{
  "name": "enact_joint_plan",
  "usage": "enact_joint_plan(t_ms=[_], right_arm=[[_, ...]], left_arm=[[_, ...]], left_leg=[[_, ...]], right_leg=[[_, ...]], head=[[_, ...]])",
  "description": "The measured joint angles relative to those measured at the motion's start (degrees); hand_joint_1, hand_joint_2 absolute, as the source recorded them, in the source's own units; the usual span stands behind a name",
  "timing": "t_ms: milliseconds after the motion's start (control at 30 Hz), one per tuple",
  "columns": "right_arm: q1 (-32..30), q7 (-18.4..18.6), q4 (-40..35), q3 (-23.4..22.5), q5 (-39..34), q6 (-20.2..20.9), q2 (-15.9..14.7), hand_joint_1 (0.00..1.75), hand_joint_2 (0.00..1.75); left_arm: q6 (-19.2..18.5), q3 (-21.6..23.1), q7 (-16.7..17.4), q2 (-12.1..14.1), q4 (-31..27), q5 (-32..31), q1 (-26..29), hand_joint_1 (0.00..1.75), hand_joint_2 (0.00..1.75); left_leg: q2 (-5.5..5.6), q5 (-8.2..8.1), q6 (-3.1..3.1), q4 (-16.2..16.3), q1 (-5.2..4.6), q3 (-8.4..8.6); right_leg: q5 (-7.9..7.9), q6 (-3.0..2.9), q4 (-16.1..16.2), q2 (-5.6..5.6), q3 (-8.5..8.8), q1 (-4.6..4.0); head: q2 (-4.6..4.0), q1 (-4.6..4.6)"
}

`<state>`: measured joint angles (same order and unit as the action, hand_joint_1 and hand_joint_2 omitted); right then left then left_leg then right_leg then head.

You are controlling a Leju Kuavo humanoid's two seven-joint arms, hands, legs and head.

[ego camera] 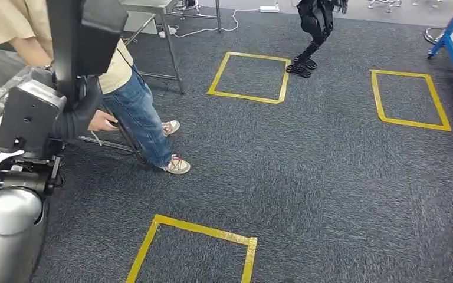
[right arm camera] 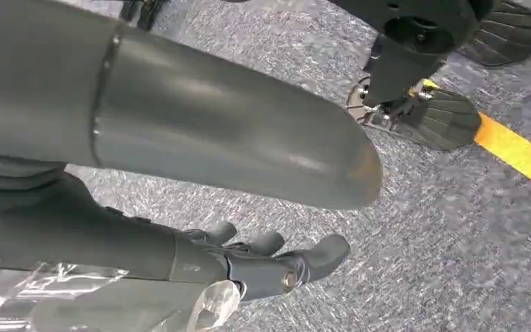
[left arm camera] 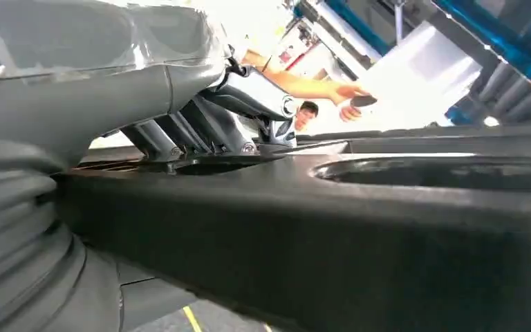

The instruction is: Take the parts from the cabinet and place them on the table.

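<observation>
Black part apparently gripped by left hand, right hand empty

the grey carpet with its yellow tape squares is seen from high on the body, looking forward and down. the left wrist view is pressed close against a black part, facing up toward a person. the right wrist view is aimed down at the carpet past the right hand; carpet and yellow tape are shared with the head view.

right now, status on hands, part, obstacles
Left hand grips black part. Right hand hangs, fingers apart, holding nothing. Person close on left.
</observation>
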<state>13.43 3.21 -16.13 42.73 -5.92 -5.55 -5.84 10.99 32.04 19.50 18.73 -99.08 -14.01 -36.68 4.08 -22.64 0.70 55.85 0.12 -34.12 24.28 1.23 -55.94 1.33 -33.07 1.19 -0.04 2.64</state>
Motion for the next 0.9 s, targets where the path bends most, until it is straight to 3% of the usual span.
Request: enact_joint_plan(t_ms=[33, 67, 100, 133, 167, 200, 233, 267, 300, 333, 367, 467, 500, 533, 567, 600, 633, 667, 700, 767, 800, 833, 867, 900], right_arm=[[-0.13, 0.0, 0.0, -0.02, 0.0, 0.0, 0.0, 0.0, 0.0], [-0.28, 0.0, 0.0, -0.02, 0.0, 0.0, 0.0, 0.0, 0.0], [-0.4, 0.0, 0.0, -0.02, 0.0, 0.0, 0.0, 0.0, 0.0], [-0.47, 0.0, 0.0, -0.02, 0.0, 0.04, 0.0, 0.0, 0.0], [-0.51, 0.0, 0.0, -0.04, 0.0, 0.18, 0.0, 0.0, 0.0], [-0.51, 0.0, 0.0, -0.04, -0.04, 0.22, 0.0, 0.0, 0.0], [-0.49, -0.02, 0.0, -0.04, -0.09, 0.39, 0.04, 0.0, 0.0], [-0.43, -0.04, 0.0, -0.04, -0.09, 0.48, 0.11, 0.0, 0.0], [-0.41, -0.07, 0.0, -0.04, -0.11, 0.53, 0.24, 0.0, 0.0], [-0.44, -0.13, 0.0, -0.07, -0.11, 0.55, 0.28, 0.0, 0.0], [-0.48, -0.18, 0.0, -0.09, -0.13, 0.59, 0.46, 0.0, 0.0], [-0.31, -0.31, -0.02, -0.18, -0.3, 0.7, 0.74, 0.0, 0.0], [-0.26, -0.31, -0.02, -0.22, -0.35, 0.72, 0.79, 0.0, 0.0], [-0.41, -0.31, 0.0, -0.24, -0.41, 0.72, 0.7, 0.0, 0.0], [-0.59, -0.41, 0.0, -0.24, -0.59, 0.72, 0.72, 0.0, 0.0], [-0.87, -0.42, 0.0, -0.26, -0.61, 0.7, 0.7, 0.0, 0.0], [-0.99, -0.44, 0.0, -0.26, -0.54, 0.61, 0.7, 0.0, 0.0], [-1.12, -0.39, 0.0, -0.26, -0.48, 0.55, 0.7, 0.0, 0.0], [-1.18, -0.39, 0.0, -0.26, -0.44, 0.55, 0.7, 0.0, 0.0], [-1.3, -0.39, 0.0, -0.26, -0.3, 0.52, 0.68, 0.0, 0.0], [-1.31, -0.42, 0.0, -0.26, -0.3, 0.52, 0.61, 0.0, 0.0], [-1.41, -0.46, 0.0, -0.26, -0.3, 0.55, 0.57, 0.0, 0.0], [-1.76, -0.48, 0.0, -0.24, -0.3, 0.59, 0.68, 0.0, 0.0], [-1.66, -0.57, 0.0, -0.26, -0.24, 0.63, 0.94, 0.0, 0.0]], left_arm=[[0.0, 0.02, 0.0, 0.0, 0.02, 0.0, -0.18, 1.75, 1.75], [0.02, 0.07, -0.02, -0.04, 0.02, -0.02, -0.19, 1.75, 1.75], [0.02, 0.13, -0.02, -0.04, 0.07, 0.02, -0.03, 1.75, 1.75], [0.0, 0.15, 0.0, -0.04, 0.11, 0.04, 0.11, 1.75, 1.75], [0.02, 0.15, 0.0, -0.04, 0.13, 0.07, 0.18, 1.75, 1.75], [0.02, 0.15, 0.0, -0.04, 0.24, 0.22, 0.18, 1.75, 1.75], [0.02, 0.15, 0.0, -0.04, 0.28, 0.31, 0.17, 1.75, 1.75], [0.07, 0.15, 0.0, -0.04, 0.31, 0.48, 0.09, 1.75, 1.75], [0.13, 0.13, 0.0, -0.04, 0.31, 0.48, -0.03, 1.75, 1.75], [0.13, 0.13, 0.0, -0.04, 0.31, 0.52, -0.2, 1.75, 1.75], [0.22, 0.11, 0.0, -0.07, 0.31, 0.61, -0.39, 1.75, 1.75], [0.81, 0.07, -0.02, -0.02, 0.33, 1.01, -0.5, 1.75, 1.75], [0.94, 0.02, -0.02, 0.02, 0.33, 1.03, -0.54, 1.75, 1.75], [1.14, 0.04, -0.13, -0.09, 0.35, 1.07, -0.66, 1.75, 1.75], [1.18, 0.11, -0.04, -0.04, 0.44, 1.13, -0.91, 1.75, 1.75], [1.29, 0.11, -0.04, -0.11, 0.44, 1.16, -0.86, 1.75, 1.75], [1.38, 0.26, -0.02, -0.2, 0.52, 1.29, -0.74, 1.75, 1.75], [1.42, 0.37, -0.02, -0.2, 0.55, 1.31, -0.55, 1.75, 1.75], [1.44, 0.39, -0.02, -0.2, 0.57, 1.31, -0.41, 1.75, 1.75], [1.46, 0.52, -0.02, -0.2, 0.79, 1.33, -0.17, 1.75, 1.75], [1.53, 0.57, -0.02, -0.2, 0.81, 1.42, -0.15, 1.75, 1.75], [1.57, 0.57, -0.02, -0.2, 0.81, 1.42, -0.18, 1.75, 1.75], [1.6, 0.57, -0.04, -0.2, 0.81, 1.42, -0.17, 1.75, 1.75], [1.64, 0.52, 0.0, -0.2, 0.9, 1.44, -0.18, 1.75, 1.75]], left_leg=[[-2.39, -2.1, -0.3, 3.65, -0.02, -1.58], [-3.07, -3.94, -0.47, 7.42, 0.03, -3.33], [-3.3, -6.7, -0.61, 13.89, 0.1, -6.28], [-3.34, -8.42, -0.68, 18.37, 0.12, -8.42], [-3.36, -8.77, -0.69, 20.43, 0.13, -9.4], [-3.41, -7.73, -0.62, 19.42, 0.12, -9.02], [-3.51, -6.21, -0.49, 16.54, 0.1, -7.51], [-4.08, -2.95, -0.06, 9.1, -0.07, -3.58], [-5.31, -0.74, 0.49, 3.24, -0.4, -0.37], [-7.81, 0.29, 1.12, -0.57, -0.91, 1.79], [-8.44, -0.08, 1.33, -1.72, -1.45, 1.77], [-6.3, 0.11, 1.81, -1.78, -1.64, 1.41], [-5.49, 0.79, 2.15, -2.64, -1.15, 2.33], [-4.6, 1.18, 2.26, -3.22, -0.66, 2.46], [-4.38, 1.36, 2.63, -3.15, -0.4, 2.46], [-3.88, 1.37, 2.62, -3.16, -0.35, 2.45], [-2.95, 1.37, 2.62, -3.15, -0.29, 2.37], [-2.18, 1.38, 2.61, -3.13, -0.29, 2.32], [-1.57, 1.39, 2.59, -3.11, -0.26, 2.32], [0.35, 1.36, 2.43, -2.9, 0.11, 2.37], [1.35, 1.11, 2.02, -2.45, 0.47, 2.34], [2.0, 0.72, 1.45, -1.81, 0.69, 2.11], [2.31, 0.49, 1.03, -1.53, 0.66, 1.82], [3.05, 0.42, 0.61, -0.74, 0.48, 1.06]], right_leg=[[0.03, -0.42, 0.0, -0.63, -0.1, -0.13], [0.05, -0.5, -0.01, -1.13, -0.12, -0.25], [0.09, -0.58, -0.02, -1.99, -0.16, -0.29], [0.1, -0.6, -0.02, -2.7, -0.21, -0.33], [0.12, -0.63, -0.02, -3.29, -0.24, -0.37], [0.15, -0.64, -0.02, -4.18, -0.22, -0.46], [0.18, -0.69, -0.02, -4.71, -0.18, -0.54], [0.23, -0.73, -0.02, -5.58, -0.05, -0.65], [0.28, -0.73, -0.01, -6.2, 0.13, -0.73], [0.32, -0.73, 0.01, -6.56, 0.26, -0.75], [0.45, -0.48, 0.03, -7.5, 0.2, -1.06], [0.51, 0.12, 0.34, -9.35, 0.64, -0.91], [0.79, 0.48, 0.36, -9.75, 0.68, -1.2], [1.96, 0.82, -1.24, -5.91, 0.39, -0.79], [4.13, 0.86, -4.64, -3.45, -1.1, -0.67], [5.79, 1.0, -7.93, -2.35, -2.62, -0.67], [8.48, 1.23, -14.3, -1.56, -5.72, -0.58], [9.58, 1.38, -18.09, -1.5, -7.68, -0.52], [9.44, 1.43, -19.26, -1.5, -8.45, -0.48], [5.29, 1.71, -13.52, -1.38, -5.99, -0.2], [1.83, 2.13, -6.53, -0.6, -2.71, 0.23], [-0.22, 2.68, -1.3, 1.47, -0.17, 0.85], [0.92, 3.18, -0.77, 3.89, 0.13, 1.01], [0.61, 1.9, -0.66, 2.84, -0.27, 0.79]], head=[[0.0, 0.07], [0.0, 0.07], [0.0, 0.09], [0.0, 0.09], [0.0, 0.09], [0.0, 0.09], [0.0, 0.09], [0.0, 0.09], [0.0, 0.09], [0.0, 0.09], [0.0, 0.07], [0.0, 0.07], [0.0, 0.07], [0.0, -0.02], [0.0, -0.04], [0.0, -0.13], [0.0, -0.19], [0.0, -0.28], [0.0, -0.28], [0.0, -0.26], [0.0, -0.26], [0.0, -0.28], [0.0, -0.28], [0.0, -0.48]])
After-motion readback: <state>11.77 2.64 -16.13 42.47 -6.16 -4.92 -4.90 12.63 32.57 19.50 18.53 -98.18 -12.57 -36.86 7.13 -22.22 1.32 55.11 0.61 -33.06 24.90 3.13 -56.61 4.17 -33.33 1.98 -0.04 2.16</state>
